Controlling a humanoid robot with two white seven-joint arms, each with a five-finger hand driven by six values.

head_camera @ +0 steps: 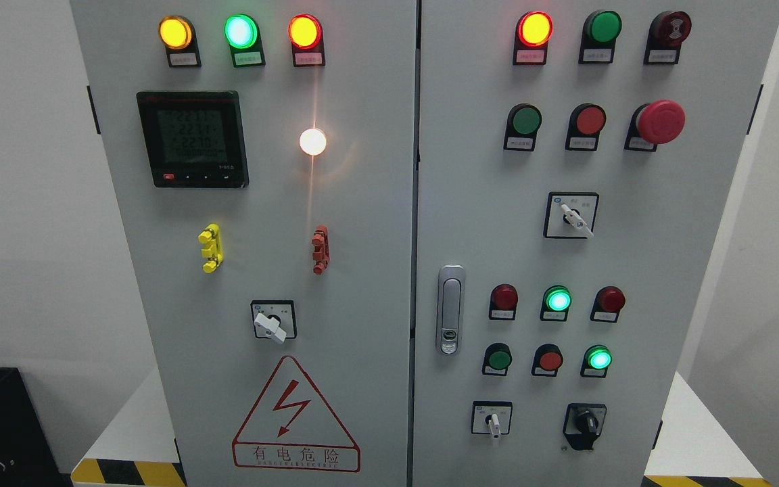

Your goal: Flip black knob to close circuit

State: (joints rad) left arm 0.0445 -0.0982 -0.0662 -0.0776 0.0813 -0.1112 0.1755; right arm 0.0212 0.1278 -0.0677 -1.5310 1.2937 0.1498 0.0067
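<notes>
Black rotary selector knob point(585, 424), plastic, on a black square plate: located at the lower right of the grey steel cabinet's right door point(673, 270), right of a white-handled selector switch point(493, 423), below a lit green indicator lamp point(598, 358). A square approach and a pinch across the knob's ridge are advised before turning. No robot hand is seen, so finger state and arm pose cannot be told.

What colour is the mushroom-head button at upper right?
Red mushroom-head button on a black base, seen in the head view.

Matt cabinet point(362, 284); glossy plastic — black knob point(587, 423)
</notes>
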